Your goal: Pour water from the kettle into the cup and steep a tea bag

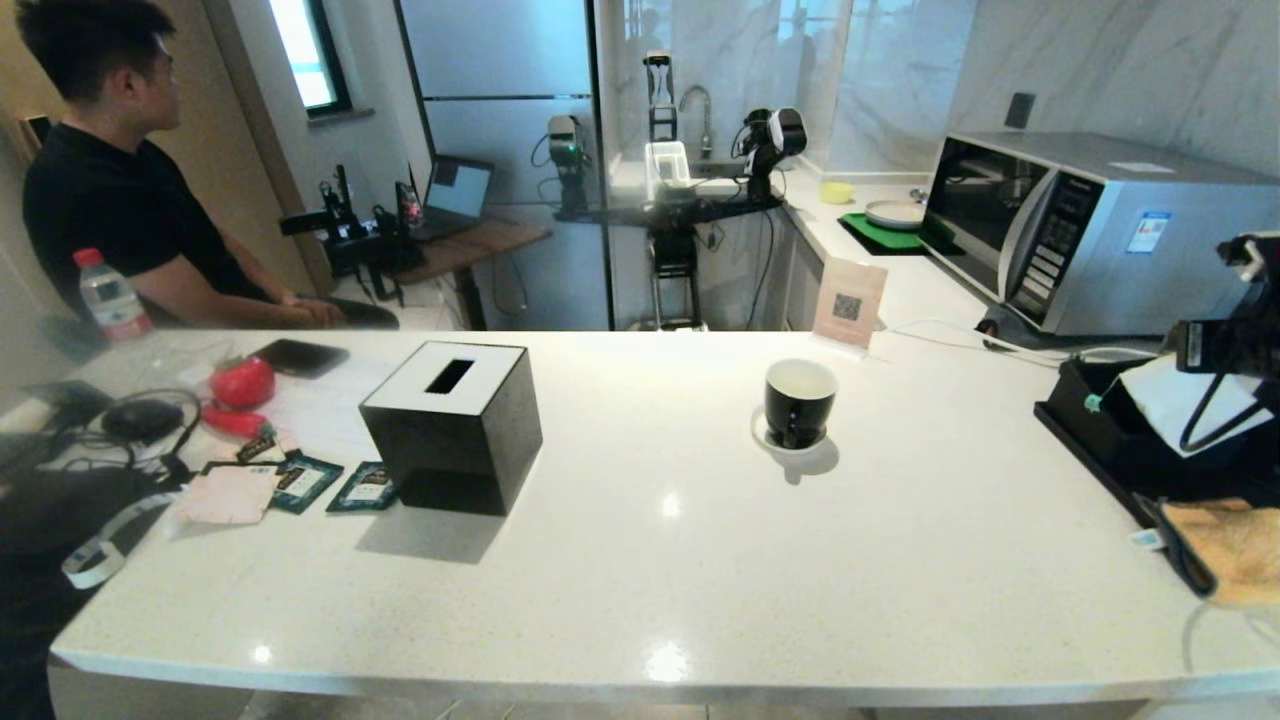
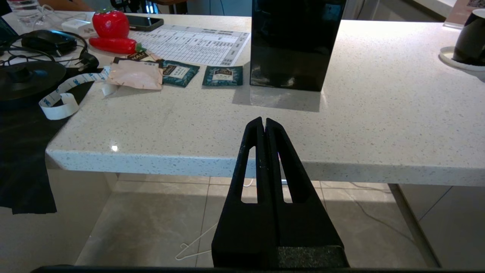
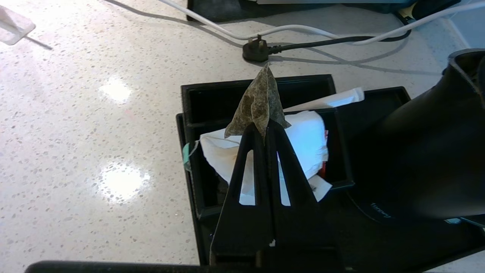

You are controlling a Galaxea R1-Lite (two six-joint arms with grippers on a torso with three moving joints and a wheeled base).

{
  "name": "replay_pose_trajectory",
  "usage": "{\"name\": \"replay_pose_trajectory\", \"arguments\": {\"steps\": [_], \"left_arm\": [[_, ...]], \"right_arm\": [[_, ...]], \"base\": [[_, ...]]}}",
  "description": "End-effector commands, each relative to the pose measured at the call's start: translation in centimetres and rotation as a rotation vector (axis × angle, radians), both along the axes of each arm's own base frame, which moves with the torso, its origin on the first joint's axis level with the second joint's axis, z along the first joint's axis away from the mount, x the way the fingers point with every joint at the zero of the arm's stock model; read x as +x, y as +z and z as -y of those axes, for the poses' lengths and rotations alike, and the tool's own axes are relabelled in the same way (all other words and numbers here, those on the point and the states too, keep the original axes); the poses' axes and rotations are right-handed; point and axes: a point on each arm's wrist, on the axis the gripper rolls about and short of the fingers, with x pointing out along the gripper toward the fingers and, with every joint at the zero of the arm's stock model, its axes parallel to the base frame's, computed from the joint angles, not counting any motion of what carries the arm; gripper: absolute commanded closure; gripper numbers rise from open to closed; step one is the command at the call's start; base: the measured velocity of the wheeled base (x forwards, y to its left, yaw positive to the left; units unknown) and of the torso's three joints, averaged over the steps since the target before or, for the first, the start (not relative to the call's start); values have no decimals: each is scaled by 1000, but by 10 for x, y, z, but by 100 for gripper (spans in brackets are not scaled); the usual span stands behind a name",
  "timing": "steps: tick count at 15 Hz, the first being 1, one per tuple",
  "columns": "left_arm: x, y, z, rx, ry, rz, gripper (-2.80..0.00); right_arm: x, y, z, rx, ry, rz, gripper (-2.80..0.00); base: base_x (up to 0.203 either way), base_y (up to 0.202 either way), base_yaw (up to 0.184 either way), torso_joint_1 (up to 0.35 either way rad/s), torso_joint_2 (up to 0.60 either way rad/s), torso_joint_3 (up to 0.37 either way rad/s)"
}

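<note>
The left gripper [image 2: 264,123] is held pressed together and empty, off the near edge of the counter [image 1: 640,560], short of the tissue box [image 1: 452,425]. The cup [image 1: 799,402] is seen on its saucer [image 1: 772,440] mid-counter. At the right, the tea bag [image 3: 259,102] is pinched in the right gripper [image 3: 265,131] above the black tray [image 3: 265,91], beside the kettle [image 3: 428,151].

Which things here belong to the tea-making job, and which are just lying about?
Job:
- tea bag, pinched in the right end effector over the black tray
- kettle
- cup on its saucer

Lying about:
- tissue box
- green sachets
- microwave
- strawberry toy
- water bottle
</note>
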Motion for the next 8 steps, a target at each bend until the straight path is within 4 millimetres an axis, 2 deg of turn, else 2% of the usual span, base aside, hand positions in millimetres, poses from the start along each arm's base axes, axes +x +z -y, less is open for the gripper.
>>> {"name": "replay_pose_trajectory", "arguments": {"steps": [1,6,8], "left_arm": [[0,0,0,-1,0,0,0],[0,0,0,-1,0,0,0],[0,0,0,-1,0,-1,0]], "right_arm": [[-4,-5,-6,-2,10,4,0],[-4,-4,-24,-17,52,45,0],[-4,0,-25,-22,53,57,0]], "base": [[0,0,0,0,0,0],[0,0,0,0,0,0],[0,0,0,0,0,0]]}}
